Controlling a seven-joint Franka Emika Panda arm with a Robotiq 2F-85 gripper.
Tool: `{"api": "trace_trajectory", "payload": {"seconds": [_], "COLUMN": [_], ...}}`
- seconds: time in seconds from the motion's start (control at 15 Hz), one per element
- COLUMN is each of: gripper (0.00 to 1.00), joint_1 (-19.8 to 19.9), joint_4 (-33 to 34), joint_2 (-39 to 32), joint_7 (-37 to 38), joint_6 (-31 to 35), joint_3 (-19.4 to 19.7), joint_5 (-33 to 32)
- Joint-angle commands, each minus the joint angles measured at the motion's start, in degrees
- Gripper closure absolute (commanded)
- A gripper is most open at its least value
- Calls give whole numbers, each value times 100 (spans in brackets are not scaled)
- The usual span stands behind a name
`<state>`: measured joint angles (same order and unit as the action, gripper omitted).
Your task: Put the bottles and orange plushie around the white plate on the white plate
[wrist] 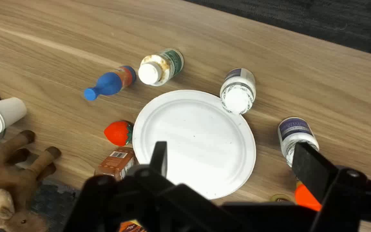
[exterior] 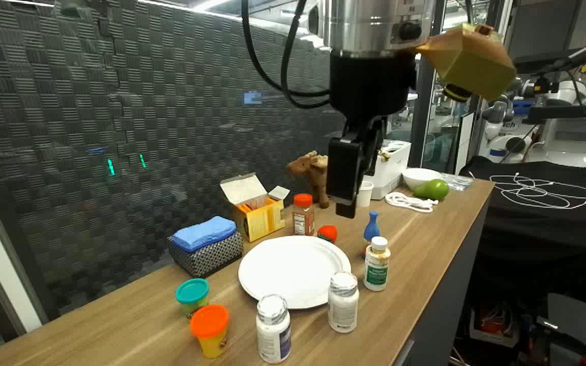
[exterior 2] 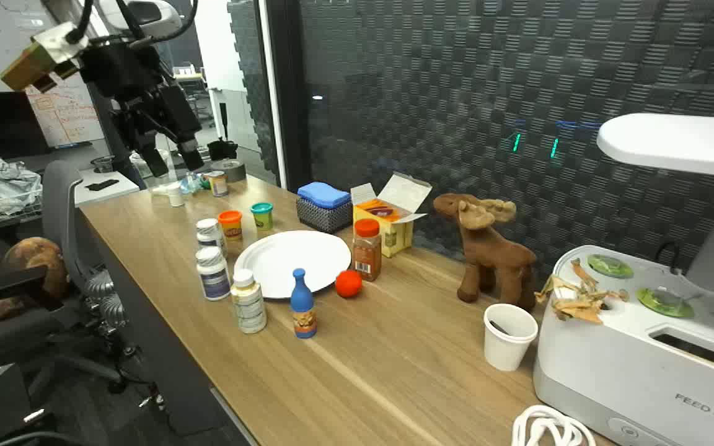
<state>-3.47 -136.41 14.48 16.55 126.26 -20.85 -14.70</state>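
Observation:
The white plate (exterior: pixel 295 269) lies bare on the wooden table. Close around it stand a white bottle with a green label (wrist: pixel 161 67), two white bottles with purple labels (wrist: pixel 238 90) (wrist: pixel 295 129), a blue bottle (exterior 2: pixel 302 303) and a red-capped spice bottle (exterior 2: pixel 367 251). A red-orange strawberry-shaped thing (wrist: pixel 118 132), perhaps the plushie, sits beside the plate's rim. My gripper (wrist: pixel 231 145) is open and empty, high above the table. In the wrist view, its fingers cover part of the plate and one purple-labelled bottle's cap. It also shows in an exterior view (exterior 2: pixel 176 164).
Orange-lidded (exterior: pixel 210 325) and teal-lidded (exterior: pixel 192 294) tubs stand beside the plate. Behind are a dark box with blue cloth (exterior: pixel 206 244), an open yellow box (exterior: pixel 262 218) and a brown moose plushie (exterior 2: pixel 493 254). A paper cup (exterior 2: pixel 509 337) stands by a white planter (exterior 2: pixel 630 365).

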Motion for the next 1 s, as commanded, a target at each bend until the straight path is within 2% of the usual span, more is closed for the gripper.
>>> {"api": "trace_trajectory", "payload": {"seconds": [0.0,0.73,0.8,0.93], "gripper": [0,0,0,0], "joint_1": [-211,-209,-182,-261], "joint_4": [46,110,123,274], "joint_2": [-18,-4,-9,-267], "joint_7": [43,43,162,244], "joint_6": [-27,-27,-34,-34], "joint_3": [202,199,181,111], "joint_5": [-61,-61,-206,-290]}}
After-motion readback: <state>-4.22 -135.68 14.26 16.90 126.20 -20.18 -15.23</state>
